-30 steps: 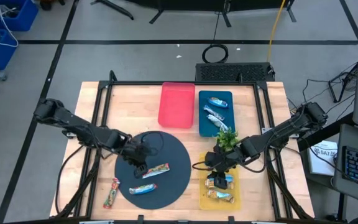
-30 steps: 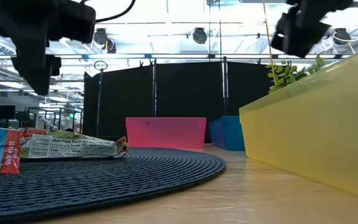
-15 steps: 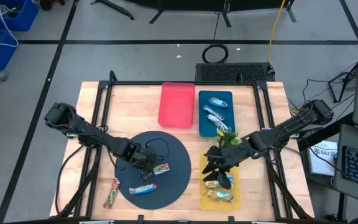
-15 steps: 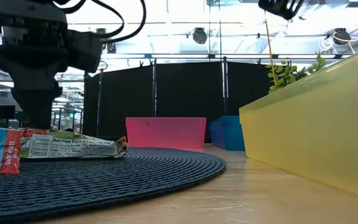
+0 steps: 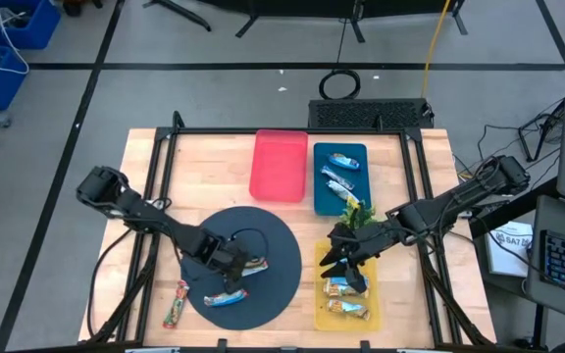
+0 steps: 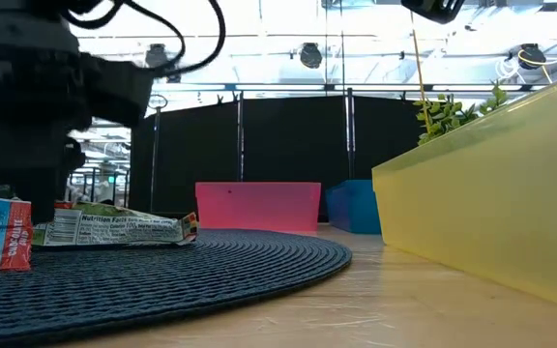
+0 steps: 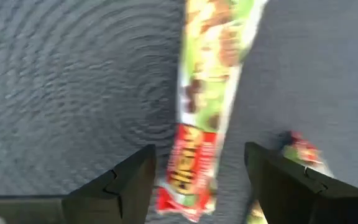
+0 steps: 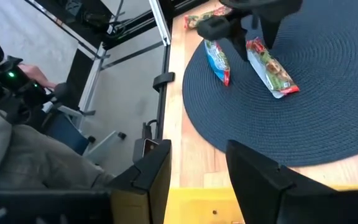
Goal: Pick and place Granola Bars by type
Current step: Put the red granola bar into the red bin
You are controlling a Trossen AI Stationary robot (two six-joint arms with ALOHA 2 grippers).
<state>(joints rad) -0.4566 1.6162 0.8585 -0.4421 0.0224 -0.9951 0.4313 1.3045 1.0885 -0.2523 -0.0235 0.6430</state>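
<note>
On the round dark mat (image 5: 273,245) lie an orange-green granola bar (image 5: 254,264) and a blue-white bar (image 5: 226,297). My left gripper (image 5: 233,267) stands low over the orange-green bar (image 7: 197,112). It is open, with one finger on each side of the bar's red end (image 7: 188,177), apart from it. My right gripper (image 5: 336,263) hangs open and empty above the yellow tray (image 5: 320,294), in which at least three bars (image 5: 346,287) lie. Several bars (image 5: 339,178) lie in the blue tray (image 5: 320,196).
A third orange-green bar (image 5: 175,305) lies on the wood left of the mat. A pink tray (image 5: 279,165) stands at the back, left of the blue tray. A green plant sprig (image 5: 357,214) stands between the blue and yellow trays. A person (image 8: 17,149) sits beyond the table's near edge.
My left gripper has come down toward the mat and shifted toward the near right, over the orange-green bar, staying open. My right gripper has risen from the yellow tray and tipped up closer to level. No bar has moved.
</note>
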